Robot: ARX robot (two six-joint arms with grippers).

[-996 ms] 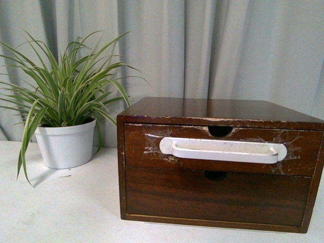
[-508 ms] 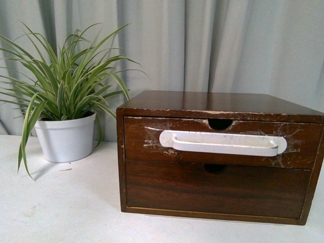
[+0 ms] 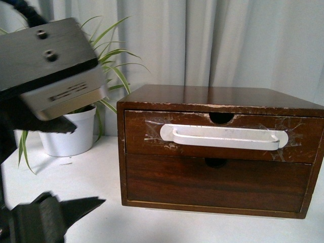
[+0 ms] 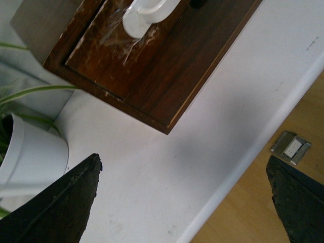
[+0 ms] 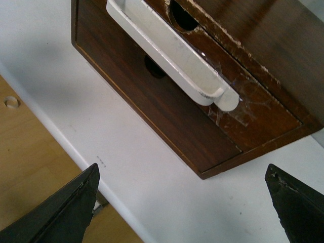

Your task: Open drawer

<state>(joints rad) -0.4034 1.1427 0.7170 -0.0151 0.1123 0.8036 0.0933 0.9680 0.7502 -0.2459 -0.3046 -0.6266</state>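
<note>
On a white table (image 3: 96,172), the top drawer (image 3: 223,155) of a small wooden chest (image 3: 217,96) sits shut, its taped-on white handle (image 3: 224,137) facing the robot, whose left gripper (image 4: 183,162) and right gripper (image 5: 182,169) hang spread wide and empty, seemingly ready to hook it.

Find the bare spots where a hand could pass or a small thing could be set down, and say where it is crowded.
Free: the table strip in front of the chest, up to the table's near edge; the gap between the white pot and the chest; the chest's top. Crowded: beside the pot, where the open left gripper hangs.
</note>
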